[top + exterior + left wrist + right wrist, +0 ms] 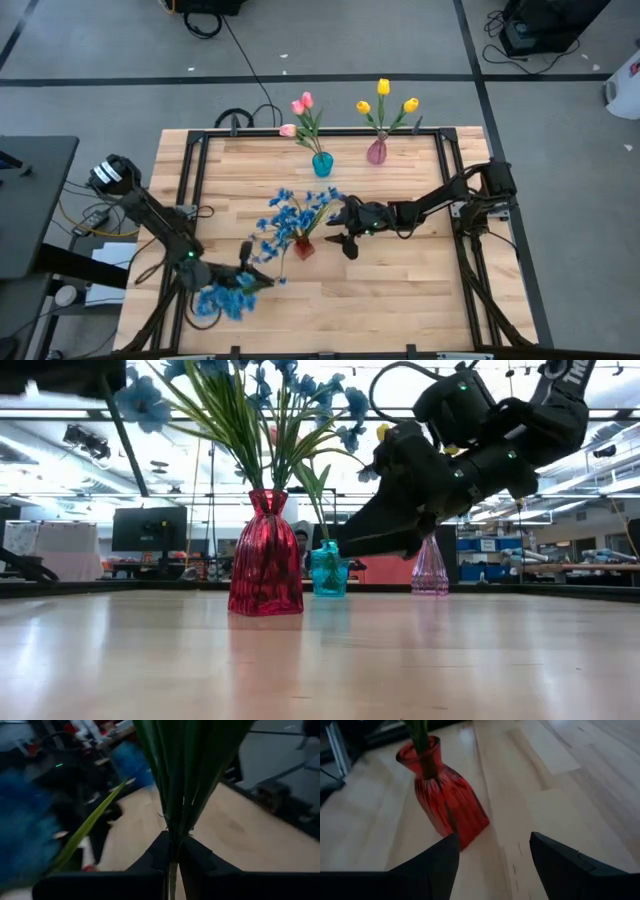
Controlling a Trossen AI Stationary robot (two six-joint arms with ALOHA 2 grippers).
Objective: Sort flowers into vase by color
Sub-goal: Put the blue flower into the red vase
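A red vase (303, 247) stands mid-table with a spray of blue flowers (295, 212) in it. My right gripper (336, 238) hovers open just right of this vase; the right wrist view shows the red vase (445, 800) ahead of the spread fingers. My left gripper (258, 279) is at the near left, shut on another blue spray whose blossoms (224, 300) bunch beside the arm. At the far edge, pink tulips (301, 112) stand in a teal vase (322, 165) and yellow tulips (385, 100) in a clear pink vase (376, 152). My left gripper pinches the green stem (172, 851) of the blue spray between its two fingers, just below where the long leaves fan out. The fingers come in nearly level from the table's left. The spray is lifted off the table, its blossoms (22, 835) off to one side.
A black frame (195, 180) runs along the table's left, far and right sides. Bare wood lies near the front edge, right of the held spray. Both far vases stand close together behind the red one (266, 555). Cables and equipment lie on the floor beyond.
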